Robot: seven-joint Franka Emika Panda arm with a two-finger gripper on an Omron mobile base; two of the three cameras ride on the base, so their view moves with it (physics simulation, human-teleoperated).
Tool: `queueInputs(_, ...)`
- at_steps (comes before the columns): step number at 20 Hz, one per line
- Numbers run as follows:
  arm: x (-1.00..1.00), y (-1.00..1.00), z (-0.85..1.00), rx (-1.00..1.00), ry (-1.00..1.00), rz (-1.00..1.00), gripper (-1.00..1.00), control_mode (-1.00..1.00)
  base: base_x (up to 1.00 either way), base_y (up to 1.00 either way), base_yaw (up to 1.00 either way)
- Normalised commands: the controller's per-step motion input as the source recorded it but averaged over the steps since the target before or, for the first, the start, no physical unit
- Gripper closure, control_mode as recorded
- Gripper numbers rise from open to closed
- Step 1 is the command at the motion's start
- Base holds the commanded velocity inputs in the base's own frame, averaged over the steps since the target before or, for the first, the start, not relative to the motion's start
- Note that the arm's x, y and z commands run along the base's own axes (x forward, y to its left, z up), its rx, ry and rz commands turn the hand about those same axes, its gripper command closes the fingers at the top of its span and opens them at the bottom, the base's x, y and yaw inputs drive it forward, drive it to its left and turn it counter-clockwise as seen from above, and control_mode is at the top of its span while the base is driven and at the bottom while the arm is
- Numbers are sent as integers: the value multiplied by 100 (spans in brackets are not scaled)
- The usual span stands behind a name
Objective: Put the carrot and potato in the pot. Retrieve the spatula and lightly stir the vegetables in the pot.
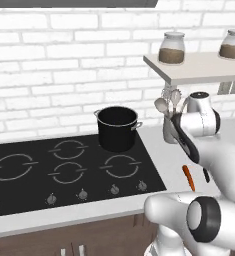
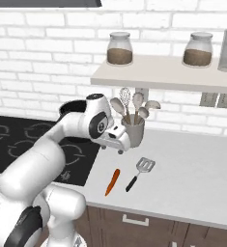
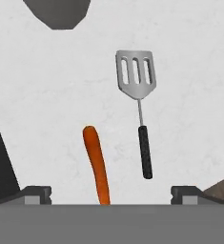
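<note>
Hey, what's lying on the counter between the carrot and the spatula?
Nothing. In the hand view, bare white counter separates the carrot from the spatula; they lie side by side, apart.

Carrot (image 2: 112,182) beside spatula (image 2: 139,173) on counter (image 2: 192,178)

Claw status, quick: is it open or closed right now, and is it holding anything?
Claw: open, holding nothing; it hangs over the counter above the carrot, with the spatula lying beside it.
</note>
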Motion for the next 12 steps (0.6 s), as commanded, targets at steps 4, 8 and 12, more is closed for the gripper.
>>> queueInputs(4,0,-41,-55,0,14,0,-100,-100,0,0,0)
queueInputs(8,-4,-8,-50,5,11,2,-100,-100,0,0,0)
queueInputs(12,0,5,-47,9,11,4,-100,-100,0,0,0)
